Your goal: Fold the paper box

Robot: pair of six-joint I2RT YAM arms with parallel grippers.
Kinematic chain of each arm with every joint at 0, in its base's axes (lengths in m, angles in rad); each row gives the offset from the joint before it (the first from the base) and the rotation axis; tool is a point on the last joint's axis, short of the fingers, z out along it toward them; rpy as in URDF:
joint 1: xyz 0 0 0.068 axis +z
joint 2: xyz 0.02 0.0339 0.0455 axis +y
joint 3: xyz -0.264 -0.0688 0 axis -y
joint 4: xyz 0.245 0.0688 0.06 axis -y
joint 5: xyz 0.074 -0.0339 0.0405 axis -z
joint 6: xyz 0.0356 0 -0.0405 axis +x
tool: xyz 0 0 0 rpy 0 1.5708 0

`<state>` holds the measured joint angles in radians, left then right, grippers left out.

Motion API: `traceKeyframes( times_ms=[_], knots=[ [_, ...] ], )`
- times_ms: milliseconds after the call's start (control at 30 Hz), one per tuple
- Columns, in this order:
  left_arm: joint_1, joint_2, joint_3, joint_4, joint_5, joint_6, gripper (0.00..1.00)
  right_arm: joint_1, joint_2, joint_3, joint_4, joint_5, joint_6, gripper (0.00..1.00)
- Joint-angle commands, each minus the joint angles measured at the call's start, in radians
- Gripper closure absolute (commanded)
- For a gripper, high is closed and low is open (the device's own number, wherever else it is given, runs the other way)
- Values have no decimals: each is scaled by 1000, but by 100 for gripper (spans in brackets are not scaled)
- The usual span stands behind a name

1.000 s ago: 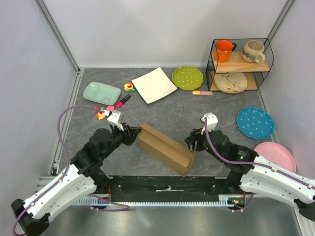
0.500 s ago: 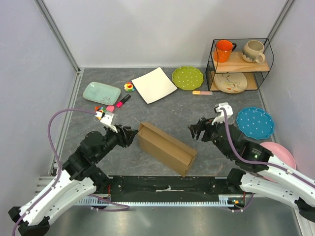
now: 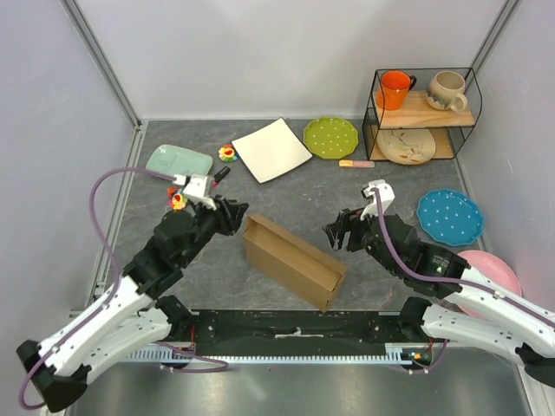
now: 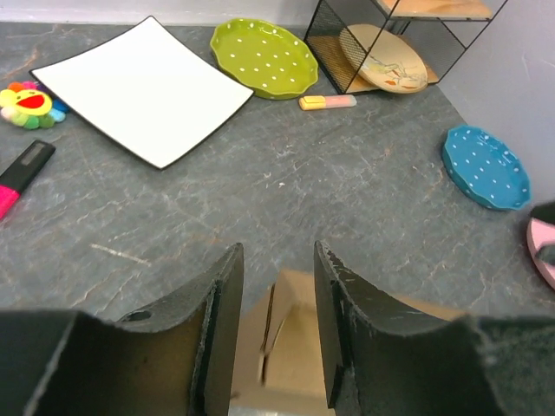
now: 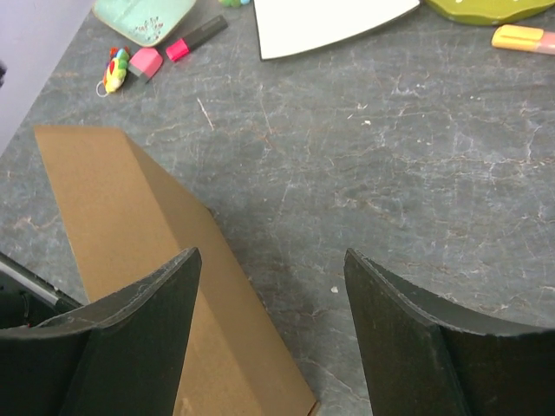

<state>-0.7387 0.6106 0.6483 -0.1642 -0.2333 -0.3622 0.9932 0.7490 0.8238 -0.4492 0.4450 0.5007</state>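
The paper box (image 3: 290, 260) lies open on the grey table, a long brown cardboard block running from upper left to lower right. My left gripper (image 3: 236, 211) hovers just past its left end, open with nothing held. In the left wrist view the box's end (image 4: 295, 347) shows below, in the gap of the left gripper (image 4: 276, 251), clear of both fingers (image 4: 221, 321). My right gripper (image 3: 336, 232) is open beside the box's right end, apart from it. In the right wrist view the box (image 5: 113, 191) lies under the left finger of the right gripper (image 5: 271, 254).
Behind the box are a white square plate (image 3: 271, 149), a green plate (image 3: 330, 136), a mint tray (image 3: 179, 161), a pink marker (image 3: 217, 178) and a highlighter (image 3: 356, 163). A wire shelf (image 3: 423, 104) with mugs stands at the back right. Blue (image 3: 449, 216) and pink (image 3: 494, 276) plates lie to the right.
Both grippers have come away from the box's ends and shifted toward the far side, their jaws wider apart. The box has stayed where it was.
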Motion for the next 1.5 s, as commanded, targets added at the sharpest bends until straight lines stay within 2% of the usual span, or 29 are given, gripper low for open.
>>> traceKeyframes(
  times_ms=[0,100,233,333,467,567,767,1067,1267,1467],
  knots=[
    [4,191,128,159,38,63,55,5,10,-23,37,-66,2,26],
    [4,270,172,210,89,83,55,5,6,-46,46,-83,12,26],
    [4,351,177,177,156,71,57,5,-13,-61,43,-91,15,26],
    [5,319,82,192,206,8,61,5,-28,-69,40,-88,16,26],
    [4,207,-115,224,221,-72,69,5,-31,-71,38,-88,12,26],
    [4,164,-191,241,221,-109,74,7,-19,-55,43,-83,7,26],
    [4,129,-233,241,215,-138,79,5,22,44,56,-72,-5,26],
    [2,129,-309,311,190,-182,80,5,188,152,167,-270,-13,29],
    [2,112,-342,328,169,-208,80,9,263,85,262,-429,-16,32],
    [2,107,-302,305,167,-196,80,19,322,-9,245,-508,-28,36]
  ],
)
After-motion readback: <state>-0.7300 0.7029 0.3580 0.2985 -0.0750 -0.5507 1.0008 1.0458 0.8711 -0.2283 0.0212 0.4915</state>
